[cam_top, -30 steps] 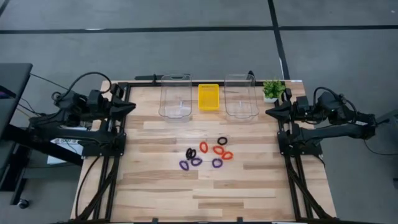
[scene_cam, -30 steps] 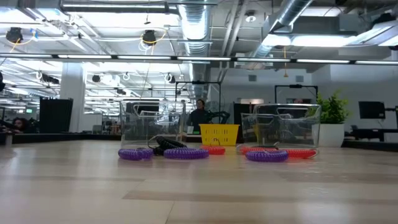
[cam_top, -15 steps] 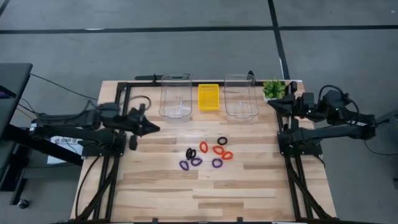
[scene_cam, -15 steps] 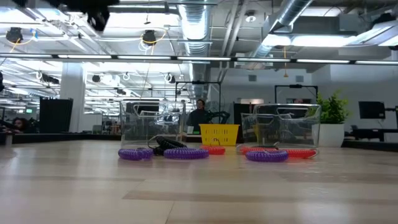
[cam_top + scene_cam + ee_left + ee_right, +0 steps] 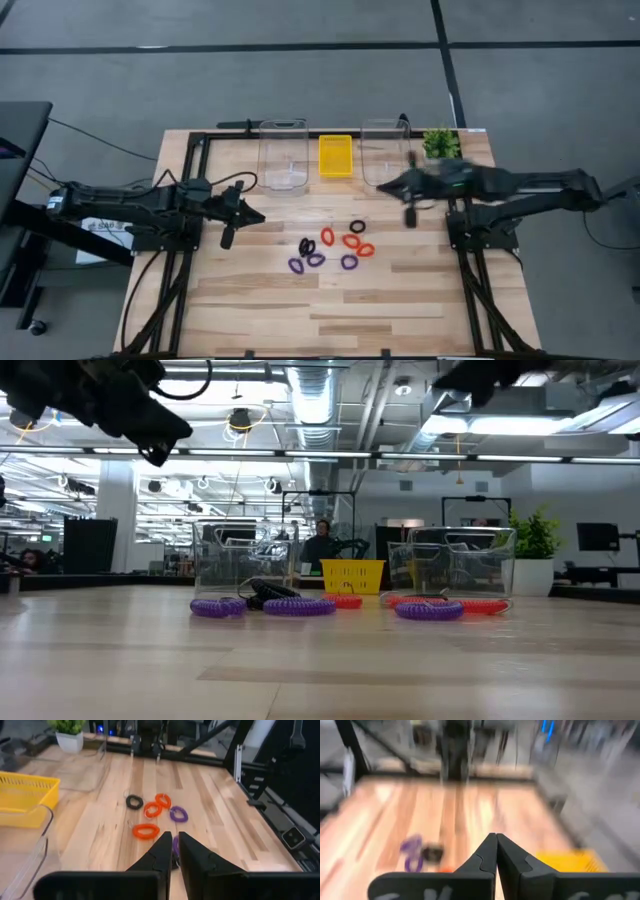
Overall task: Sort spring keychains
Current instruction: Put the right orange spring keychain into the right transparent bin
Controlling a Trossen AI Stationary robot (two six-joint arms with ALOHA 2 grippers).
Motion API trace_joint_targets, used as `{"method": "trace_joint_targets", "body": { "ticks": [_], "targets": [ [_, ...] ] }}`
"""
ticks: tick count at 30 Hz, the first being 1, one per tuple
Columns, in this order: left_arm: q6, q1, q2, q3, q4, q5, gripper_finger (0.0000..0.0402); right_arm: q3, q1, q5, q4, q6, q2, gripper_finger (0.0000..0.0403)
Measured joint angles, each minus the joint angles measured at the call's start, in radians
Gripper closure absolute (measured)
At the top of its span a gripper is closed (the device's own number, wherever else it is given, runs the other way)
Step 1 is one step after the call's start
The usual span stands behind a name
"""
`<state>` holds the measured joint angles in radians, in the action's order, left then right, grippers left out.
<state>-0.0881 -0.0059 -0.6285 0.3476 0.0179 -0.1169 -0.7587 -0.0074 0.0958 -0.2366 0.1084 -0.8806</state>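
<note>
1. Spring keychains: all lie loose mid-table; none sorted.
2. Clear bins: both appear empty.
3. Left end effector and right end effector: fingers together, holding nothing, above the table.

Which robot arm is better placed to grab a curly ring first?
Probably the left. Its tool reaches toward the spring keychains, with purple ones on its side; its wrist view looks straight at them. The right tool sits nearer the clear bin. It's close, though. Both tools are shut and empty.
</note>
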Motion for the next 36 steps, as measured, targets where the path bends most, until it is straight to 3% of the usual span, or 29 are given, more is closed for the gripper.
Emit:
{"method": "trace_joint_targets", "body": {
  "ticks": [10,18,25,29,36],
  "targets": [
    [-0.07,-0.011,-0.011,-0.146,-0.32,0.0,0.0372,0.0,0.085,0.001,0.106,-0.197,-0.361,0.0403],
    [-0.098,-0.114,-0.105,-0.23,-0.558,0.0,0.0372,-0.001,0.217,0.009,0.407,-0.248,-0.6,0.0403],
    [-0.096,-0.153,-0.224,-0.231,-0.636,-0.003,0.0372,-0.001,0.265,0.038,0.62,-0.249,-0.764,0.0403],
    [-0.125,-0.153,-0.288,-0.231,-0.645,0.0,0.0372,-0.001,0.279,0.105,0.582,-0.268,-0.813,0.0403],
    [-0.182,-0.153,-0.367,-0.231,-0.657,0.0,0.0372,-0.001,0.291,0.135,0.228,-0.483,-0.728,0.0403]
  ]
}}
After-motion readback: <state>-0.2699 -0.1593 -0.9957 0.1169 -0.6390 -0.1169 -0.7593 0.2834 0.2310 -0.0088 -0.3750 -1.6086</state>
